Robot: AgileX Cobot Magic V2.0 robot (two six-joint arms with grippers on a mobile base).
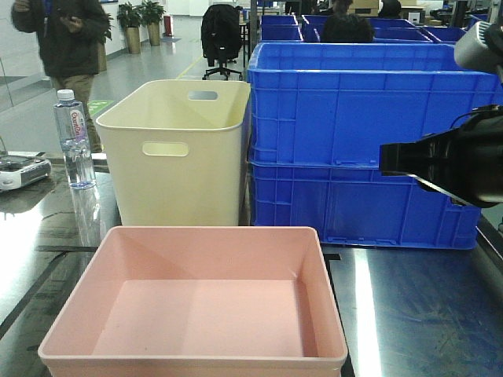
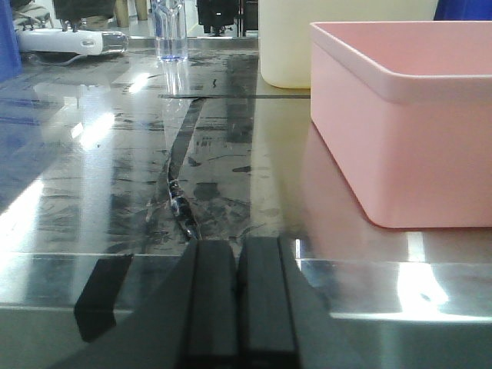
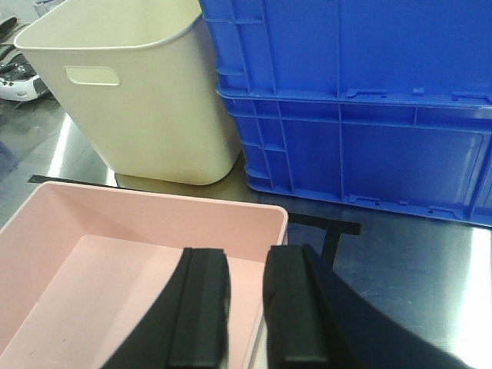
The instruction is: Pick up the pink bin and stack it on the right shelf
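The pink bin (image 1: pixel 196 314) is empty and sits at the near edge of the dark grey metal surface (image 1: pixel 416 314). It also shows in the right wrist view (image 3: pixel 115 254) and the left wrist view (image 2: pixel 400 115). My right gripper (image 3: pixel 246 257) is open and hangs high to the right of the bin, holding nothing. Its black body shows at the right of the front view (image 1: pixel 440 165). My left gripper (image 2: pixel 238 246) is shut and empty, low in front of the metal's near edge, to the left of the bin.
A taller cream tub (image 1: pixel 177 153) with handle slots stands behind the bin. Two stacked blue crates (image 1: pixel 365 141) stand to its right. A water bottle (image 1: pixel 72 137) and a small white device (image 1: pixel 20 169) are at the far left. A person (image 1: pixel 63 39) stands beyond.
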